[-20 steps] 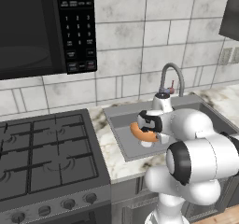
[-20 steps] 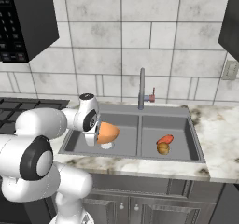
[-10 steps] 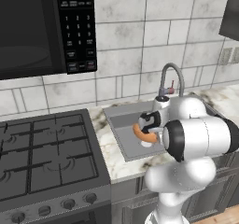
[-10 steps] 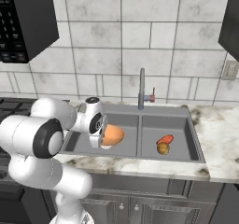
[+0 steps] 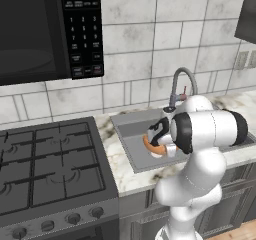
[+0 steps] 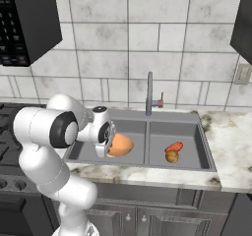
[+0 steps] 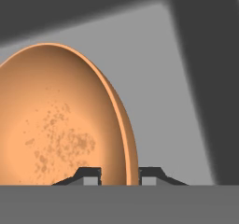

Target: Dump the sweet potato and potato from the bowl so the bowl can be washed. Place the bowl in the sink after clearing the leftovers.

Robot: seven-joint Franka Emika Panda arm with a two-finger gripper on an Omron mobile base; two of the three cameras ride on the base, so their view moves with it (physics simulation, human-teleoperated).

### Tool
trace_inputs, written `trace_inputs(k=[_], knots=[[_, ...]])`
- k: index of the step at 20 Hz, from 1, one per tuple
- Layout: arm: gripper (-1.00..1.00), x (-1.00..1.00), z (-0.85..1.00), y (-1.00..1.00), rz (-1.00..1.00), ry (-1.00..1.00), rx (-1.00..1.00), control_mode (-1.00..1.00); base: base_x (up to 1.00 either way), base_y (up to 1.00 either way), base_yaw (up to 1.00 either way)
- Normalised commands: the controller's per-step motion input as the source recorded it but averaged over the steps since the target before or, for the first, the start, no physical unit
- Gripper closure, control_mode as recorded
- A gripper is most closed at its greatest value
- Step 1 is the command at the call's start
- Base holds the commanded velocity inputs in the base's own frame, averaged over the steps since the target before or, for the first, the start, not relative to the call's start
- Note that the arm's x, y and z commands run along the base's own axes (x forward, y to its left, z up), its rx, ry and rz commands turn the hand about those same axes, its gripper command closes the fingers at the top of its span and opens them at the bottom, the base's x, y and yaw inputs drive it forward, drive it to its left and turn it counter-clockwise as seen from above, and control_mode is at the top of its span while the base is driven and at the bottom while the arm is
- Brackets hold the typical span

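The dumping step looks finished: the sweet potato (image 6: 173, 146) and the potato (image 6: 171, 156) lie together on the floor of the sink's (image 6: 147, 163) right basin, touching or nearly so, the sweet potato on the side nearer the back wall. What is in hand now is the second step, setting the bowl (image 6: 119, 144) down in the sink.

The gripper (image 6: 106, 139) hangs over the left basin, jaws pinched narrow on the bowl's rim; in the hand view the two dark tips straddle the thin edge of the bowl (image 7: 65, 120), one on the inner face, one on the outer. The bowl is empty and stands on edge rather than flat. In the right base view it sticks out from the hand toward the divider between the basins, its plane steeply tilted. The hollow faces the hand camera. From the left base view the bowl (image 5: 152, 145) sits low, within the basin's walls, close to the near edge.

The next move, as I judge it, calls for lowering until the rim or underside rests on the basin floor, ideally rolling the wrist so the bowl lies flatter, then parting the jaws. Released on edge, it may tip and clatter.
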Motion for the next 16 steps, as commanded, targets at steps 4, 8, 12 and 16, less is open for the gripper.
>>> trace_inputs(k=[4, 8, 12, 16], knots=[[1.00, 0.08, -0.35, 0.00, -0.07, 0.00, 0.00, -1.00, 0.00, 0.00, 0.00], [1.00, 0.00, -0.28, 0.00, -0.06, 0.00, 0.00, -1.00, 0.00, 0.00, 0.00], [1.00, 0.14, -0.07, 0.00, -0.05, 0.00, 0.00, -1.00, 0.00, 0.00, 0.00], [1.00, 0.13, -0.03, 0.10, -0.06, 0.00, 0.00, -1.00, 0.00, 0.00, 0.00]])
